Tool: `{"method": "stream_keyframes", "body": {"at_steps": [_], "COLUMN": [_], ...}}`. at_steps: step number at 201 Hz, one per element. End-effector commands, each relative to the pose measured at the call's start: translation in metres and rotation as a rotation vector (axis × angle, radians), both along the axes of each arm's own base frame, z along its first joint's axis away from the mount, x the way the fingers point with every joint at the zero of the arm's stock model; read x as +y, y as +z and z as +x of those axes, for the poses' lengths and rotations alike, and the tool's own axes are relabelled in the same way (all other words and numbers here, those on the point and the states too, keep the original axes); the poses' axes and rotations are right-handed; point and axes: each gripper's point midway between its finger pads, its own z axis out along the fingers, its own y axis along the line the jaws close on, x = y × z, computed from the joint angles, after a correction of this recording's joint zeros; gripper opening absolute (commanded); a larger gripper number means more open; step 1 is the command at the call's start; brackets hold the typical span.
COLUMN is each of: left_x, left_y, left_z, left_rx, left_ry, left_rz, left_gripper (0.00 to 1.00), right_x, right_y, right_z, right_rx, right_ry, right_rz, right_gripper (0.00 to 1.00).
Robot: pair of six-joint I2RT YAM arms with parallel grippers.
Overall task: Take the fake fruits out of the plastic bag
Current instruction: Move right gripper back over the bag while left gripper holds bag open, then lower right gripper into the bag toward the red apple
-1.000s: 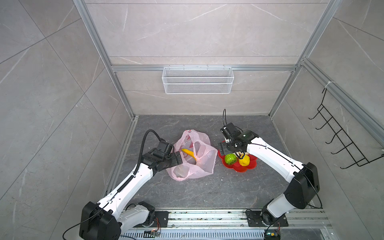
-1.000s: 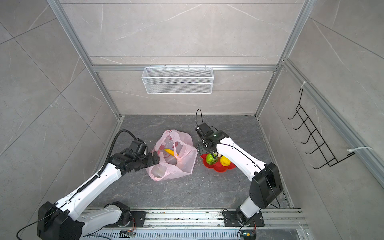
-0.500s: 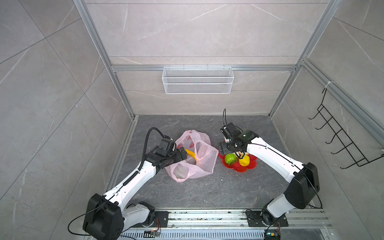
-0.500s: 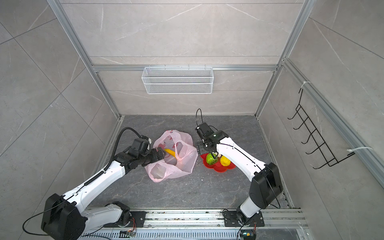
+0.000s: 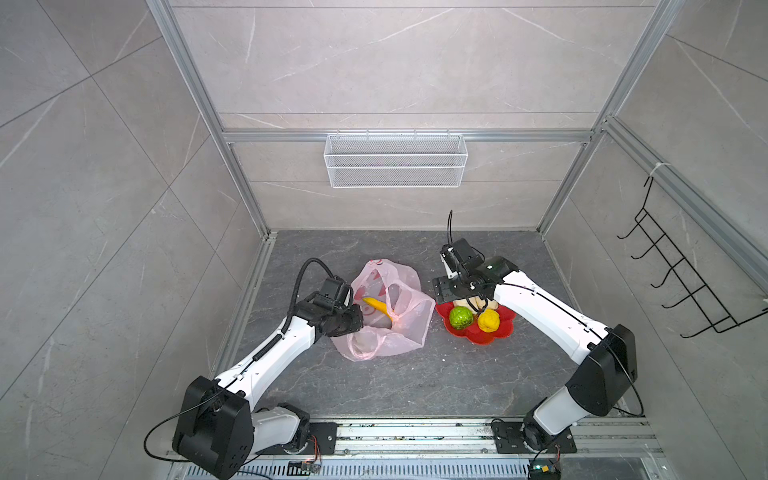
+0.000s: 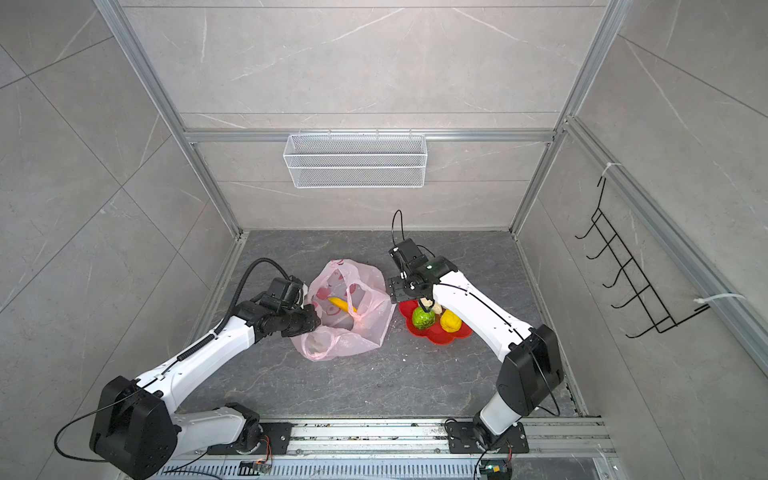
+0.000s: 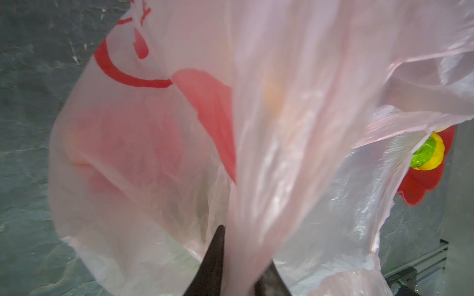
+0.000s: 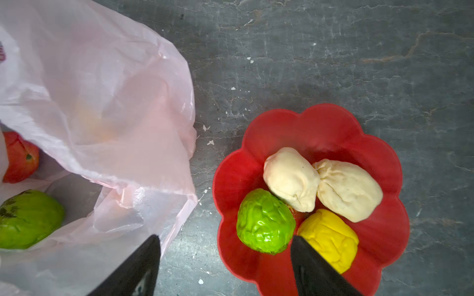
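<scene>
The plastic bag [image 5: 399, 328] sits on the dark grey floor [image 5: 415, 382], left of centre. It is thin, pale pink and crinkly, with red printed marks, and its mouth gapes upward. Inside it are 3 fake fruits: a yellow banana [image 5: 376, 306], a red apple [image 8: 20, 156] and a smooth, oblong green fruit [image 8: 28, 220]. Just beside it on the right, not touching, is a red flower-shaped dish [image 8: 307, 123] holding 4 more: a green ball [image 8: 265, 221], a lumpy yellow one [image 8: 329, 237] and 2 beige lumps [image 8: 289, 176].

The left arm reaches low from the front rail, and the left gripper [image 5: 355, 320] is pressed together, pinching a fold of the bag's left side. The right arm bends down over the dish, and the right gripper [image 8: 225, 238] hangs above the dish's bag-side edge with its jaws spread, holding nothing.
</scene>
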Motion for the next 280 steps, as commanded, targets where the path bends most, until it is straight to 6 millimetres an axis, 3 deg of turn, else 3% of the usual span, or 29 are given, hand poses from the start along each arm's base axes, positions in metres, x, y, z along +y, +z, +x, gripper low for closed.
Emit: {"method": "stream_keyframes", "body": {"at_steps": [1, 49, 128, 148, 181, 202, 238, 280], "left_x": [0.012, 0.023, 0.023, 0.015, 0.015, 0.016, 0.023, 0.039], "left_y": [0.036, 0.098, 0.161, 0.144, 0.077, 0.05, 0.031, 0.026], "left_z": [0.012, 0.026, 0.031, 0.024, 0.014, 0.005, -0.007, -0.008], "left_rx": [-0.084, -0.186, -0.308, -0.236, -0.058, -0.007, 0.04, -0.009], "left_ry": [-0.051, -0.154, -0.396, -0.383, -0.273, -0.244, -0.203, -0.072], "left_rz": [0.055, 0.124, 0.232, 0.158, 0.102, 0.083, 0.101, 0.137], "left_gripper": [0.05, 0.04, 0.09, 0.1, 0.07, 0.07, 0.07, 0.07], "right_x": [0.017, 0.037, 0.096, 0.113, 0.133, 0.139, 0.155, 0.185], "right_y": [0.011, 0.02, 0.041, 0.047, 0.058, 0.063, 0.055, 0.04], "right_z": [0.006, 0.004, -0.012, -0.022, -0.041, -0.051, -0.067, -0.073], "right_rx": [-0.015, -0.045, -0.074, -0.072, -0.072, -0.069, -0.032, -0.001], "right_ry": [0.031, 0.061, 0.212, 0.26, 0.304, 0.314, 0.342, 0.368], "right_rz": [0.074, 0.161, 0.268, 0.297, 0.341, 0.358, 0.37, 0.37], "right_gripper": [0.8, 0.78, 0.77, 0.76, 0.69, 0.63, 0.51, 0.45]}}
